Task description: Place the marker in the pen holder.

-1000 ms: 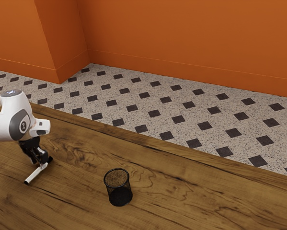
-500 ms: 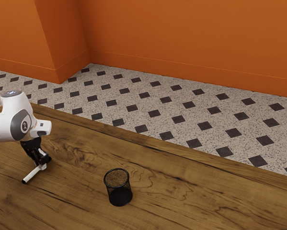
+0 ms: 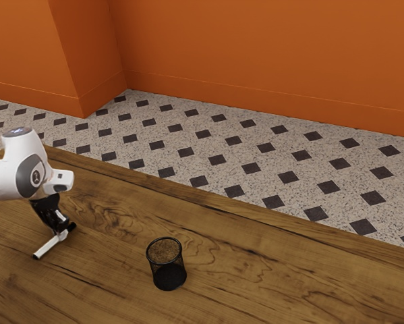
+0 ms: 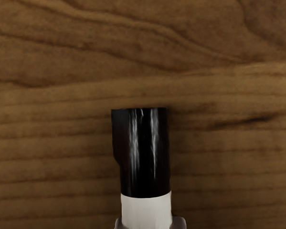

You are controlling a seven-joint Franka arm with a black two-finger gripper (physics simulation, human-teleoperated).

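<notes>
A: Nearest, near the exterior view's middle, the mesh pen holder (image 3: 166, 262) stands upright. How will your marker (image 3: 48, 246) handle?

B: Light and stiff, I'd judge, its smooth barrel (image 3: 50, 244) apt to swivel. Grip just behind the cap (image 4: 143, 152), as you have it: your gripper (image 3: 63, 232) is closed on the marker, fingertips (image 4: 179, 223) touching both sides.

A: And where is it?

B: At the exterior view's left, well apart from the holder, slanting low over the table (image 3: 107, 290). I can't tell you whether it touches.

A: Its look?

B: You'll see a black near end (image 3: 37, 256), then plain white barrel, then, farthest, that glossy black cap, ridged along one side.
</notes>
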